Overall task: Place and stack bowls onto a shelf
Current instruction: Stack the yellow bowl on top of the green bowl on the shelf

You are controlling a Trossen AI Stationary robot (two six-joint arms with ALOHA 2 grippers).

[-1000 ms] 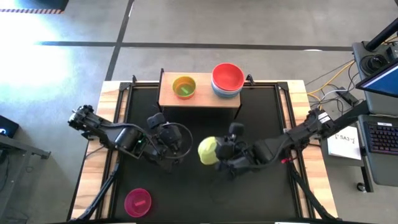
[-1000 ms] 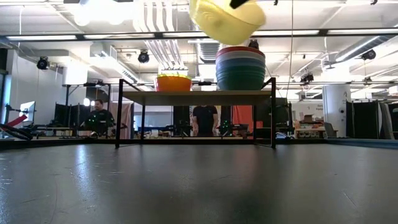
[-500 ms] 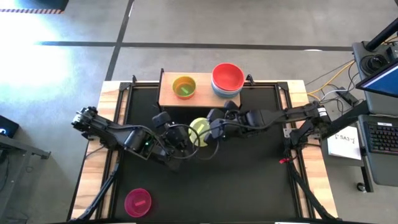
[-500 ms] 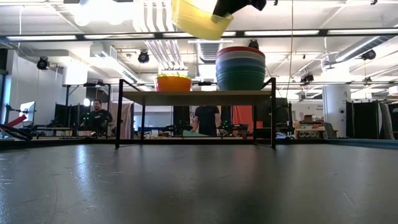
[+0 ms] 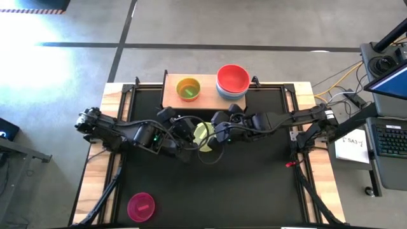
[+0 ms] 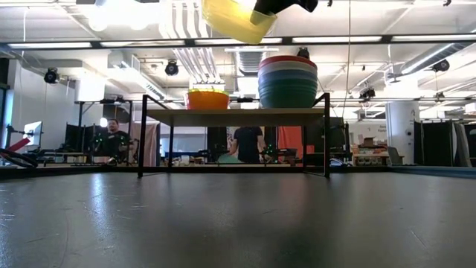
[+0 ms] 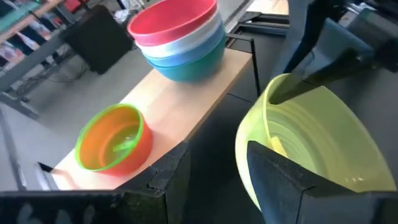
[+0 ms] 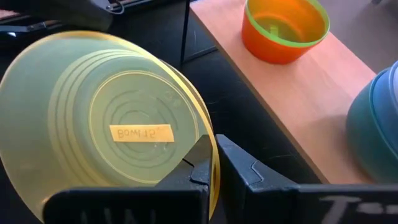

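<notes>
1. The yellow-green bowl (image 5: 203, 135) hangs tilted in the air in front of the shelf (image 5: 205, 100), its rim pinched by the closed right gripper (image 8: 208, 163).
2. The left gripper (image 7: 217, 171) sits just beside it with fingers spread, one finger inside the rim; I judge it is not yet gripping.
3. On the shelf, 4 large bowls are nested with the red bowl (image 5: 233, 79) on top, and beside them the green bowl (image 5: 188, 88) sits inside the orange-red bowl (image 6: 207, 98).
4. Left to place: the held bowl and the magenta bowl (image 5: 140, 206), which lies well apart from the shelf at the near left of the black mat (image 5: 254, 184).
5. The mat covers the wooden desk (image 5: 94, 165); beyond the shelf are a workshop and a person (image 6: 113, 137).
</notes>
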